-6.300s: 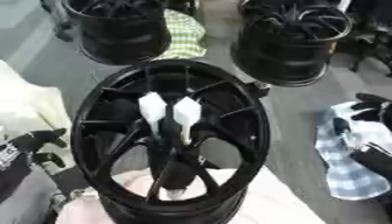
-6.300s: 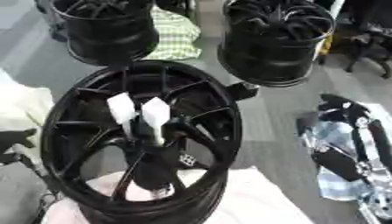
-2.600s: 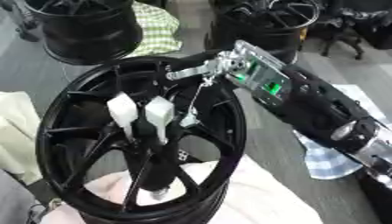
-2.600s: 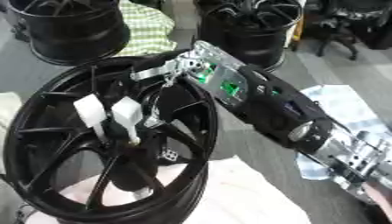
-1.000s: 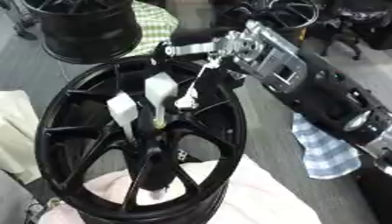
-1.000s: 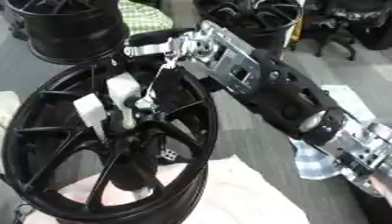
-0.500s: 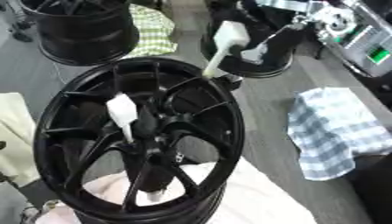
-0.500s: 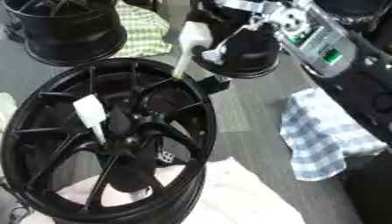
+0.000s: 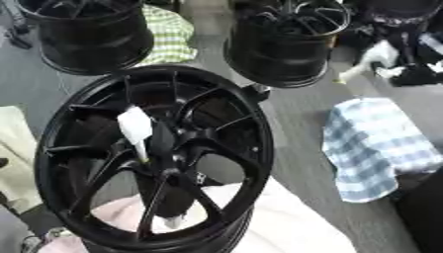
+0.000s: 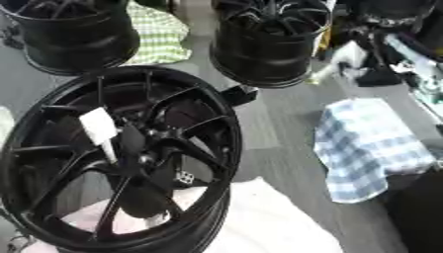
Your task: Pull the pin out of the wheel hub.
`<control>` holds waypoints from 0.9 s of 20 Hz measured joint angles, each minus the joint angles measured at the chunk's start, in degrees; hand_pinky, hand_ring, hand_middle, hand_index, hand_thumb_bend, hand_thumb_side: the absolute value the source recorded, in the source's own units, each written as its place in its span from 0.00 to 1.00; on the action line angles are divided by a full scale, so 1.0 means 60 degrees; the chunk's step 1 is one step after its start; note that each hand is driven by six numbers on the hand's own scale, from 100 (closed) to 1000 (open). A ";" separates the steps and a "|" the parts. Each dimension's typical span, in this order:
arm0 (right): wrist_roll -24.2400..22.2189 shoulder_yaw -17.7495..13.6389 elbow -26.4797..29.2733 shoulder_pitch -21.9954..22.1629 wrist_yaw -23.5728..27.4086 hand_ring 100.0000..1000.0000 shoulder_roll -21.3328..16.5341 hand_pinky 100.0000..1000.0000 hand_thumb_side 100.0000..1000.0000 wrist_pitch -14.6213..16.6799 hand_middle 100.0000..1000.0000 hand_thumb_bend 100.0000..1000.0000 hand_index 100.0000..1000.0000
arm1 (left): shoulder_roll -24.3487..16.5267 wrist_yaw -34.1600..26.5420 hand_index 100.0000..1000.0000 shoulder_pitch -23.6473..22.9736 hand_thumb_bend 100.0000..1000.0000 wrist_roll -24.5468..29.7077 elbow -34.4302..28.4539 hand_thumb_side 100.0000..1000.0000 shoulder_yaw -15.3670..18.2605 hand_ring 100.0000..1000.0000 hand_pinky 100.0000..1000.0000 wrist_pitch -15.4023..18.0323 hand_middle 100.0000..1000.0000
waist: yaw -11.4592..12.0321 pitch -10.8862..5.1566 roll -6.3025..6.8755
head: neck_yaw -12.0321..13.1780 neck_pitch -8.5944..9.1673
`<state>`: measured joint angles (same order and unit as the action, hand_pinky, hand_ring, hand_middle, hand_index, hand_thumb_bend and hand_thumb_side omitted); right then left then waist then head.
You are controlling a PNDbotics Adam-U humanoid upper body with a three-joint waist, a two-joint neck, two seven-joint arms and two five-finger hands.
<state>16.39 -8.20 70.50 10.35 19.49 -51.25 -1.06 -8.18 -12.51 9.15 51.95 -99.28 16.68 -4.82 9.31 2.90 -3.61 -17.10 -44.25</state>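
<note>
Nearest, the glossy black spoked wheel hub point(image 9: 155, 158) is seen lying on pale cloth point(image 9: 286, 222). One white flat-headed pin point(image 9: 136, 129) is left standing beside its centre; the second has been drawn out since a moment ago. It is carried off far right, apparently by the right hand point(image 9: 380, 52), whose fingers cannot be made out. No left hand is seen.

Pin point(image 9: 135, 129) stands exposed — spokes point(image 9: 212, 123) crowd it.

A workshop: black wheel rims point(image 9: 286, 42) and rags point(image 9: 376, 146) on grey floor point(image 9: 298, 128).
</note>
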 measured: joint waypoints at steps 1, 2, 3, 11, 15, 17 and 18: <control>0.0256 -0.0064 -0.0449 0.0310 0.0269 0.75 0.0297 0.77 0.19 0.0014 0.82 0.41 0.91 | 0.0000 0.0006 0.78 -0.0009 0.00 0.0001 0.0000 0.80 0.0019 0.88 0.51 0.0027 0.59 | -0.0005 0.0000 0.0007 | 0.0000 0.0000; 0.0456 -0.0103 -0.0886 0.0566 0.0554 0.79 0.0637 0.79 0.23 0.0035 0.86 0.46 0.94 | -0.0002 0.0016 0.78 -0.0013 0.00 -0.0004 0.0000 0.80 0.0027 0.88 0.51 0.0047 0.59 | -0.0009 0.0001 0.0016 | -0.0005 0.0000; 0.0624 -0.0117 -0.1309 0.0765 0.0886 0.80 0.0991 0.80 0.24 0.0076 0.87 0.47 0.94 | -0.0003 0.0026 0.78 -0.0015 0.00 -0.0005 0.0000 0.80 0.0029 0.87 0.51 0.0066 0.59 | -0.0012 0.0001 0.0028 | -0.0017 0.0000; 0.1179 -0.0015 -0.3683 0.1222 0.2711 0.73 0.3629 0.75 0.19 0.0740 0.77 0.33 0.88 | -0.0003 0.0068 0.78 -0.0083 0.00 0.0010 0.0008 0.80 0.0060 0.86 0.51 0.0186 0.59 | -0.0082 0.0002 0.0111 | -0.0101 0.0000; 0.1650 -0.0141 -0.3217 0.1115 0.1795 0.66 0.4430 0.71 0.16 0.1321 0.70 0.28 0.85 | -0.0003 0.0068 0.78 -0.0100 0.00 0.0002 0.0010 0.80 0.0086 0.86 0.51 0.0204 0.59 | -0.0129 -0.0004 0.0139 | -0.0096 0.0000; 0.2129 -0.0311 -0.2278 0.1018 0.0727 0.64 0.4821 0.69 0.17 0.1451 0.68 0.25 0.85 | -0.0003 0.0068 0.78 -0.0118 0.00 -0.0001 0.0010 0.80 0.0092 0.85 0.51 0.0209 0.59 | -0.0138 -0.0012 0.0156 | -0.0065 0.0000; 0.2378 -0.0386 -0.1667 0.0961 0.0128 0.64 0.5009 0.69 0.17 0.1458 0.68 0.25 0.85 | -0.0003 0.0068 0.78 -0.0145 0.00 -0.0004 0.0010 0.80 0.0100 0.85 0.51 0.0213 0.59 | -0.0167 -0.0013 0.0161 | -0.0044 0.0000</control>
<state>30.66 -10.52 60.50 16.12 20.26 -21.19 7.69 -8.20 -12.10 8.28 51.92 -99.22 17.28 -3.54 8.31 2.82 -2.65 -17.36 -44.25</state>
